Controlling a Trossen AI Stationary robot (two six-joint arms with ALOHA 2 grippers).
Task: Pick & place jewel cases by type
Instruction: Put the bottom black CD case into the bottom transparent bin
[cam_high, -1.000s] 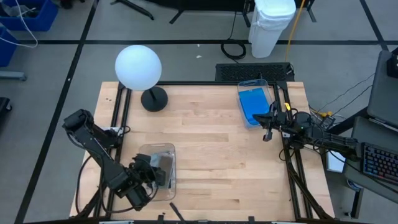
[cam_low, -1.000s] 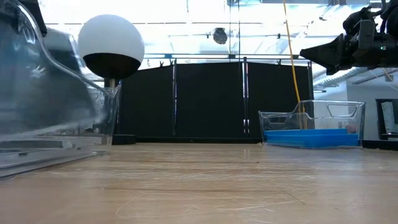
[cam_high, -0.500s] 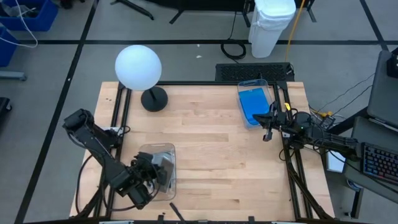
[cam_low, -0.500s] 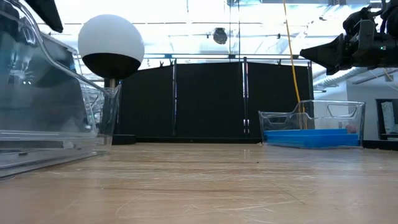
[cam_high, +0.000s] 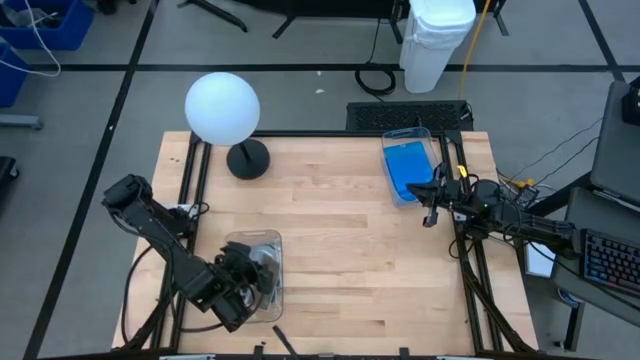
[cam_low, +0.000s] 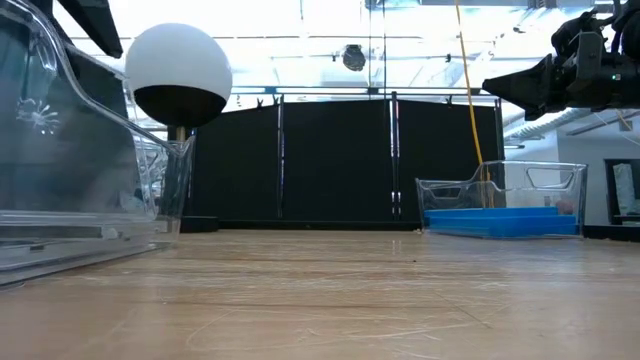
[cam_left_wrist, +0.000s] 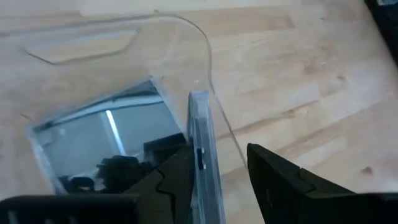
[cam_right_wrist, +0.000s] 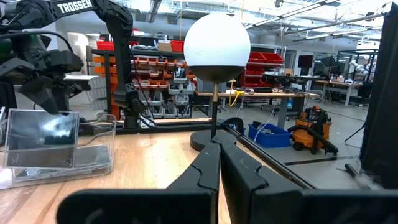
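The white capital letters "TROSSEN" are showing along the dark upper link of the black robot arm (cam_right_wrist: 93, 12) seen across the table in the right wrist view; no other writing is reading clearly anywhere.

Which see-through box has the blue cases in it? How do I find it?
Start at the wooden table and go to the far corner on the right arm's side. The clear bin there sits beside the right gripper. It holds bright blue jewel cases; the other bin holds grey ones.
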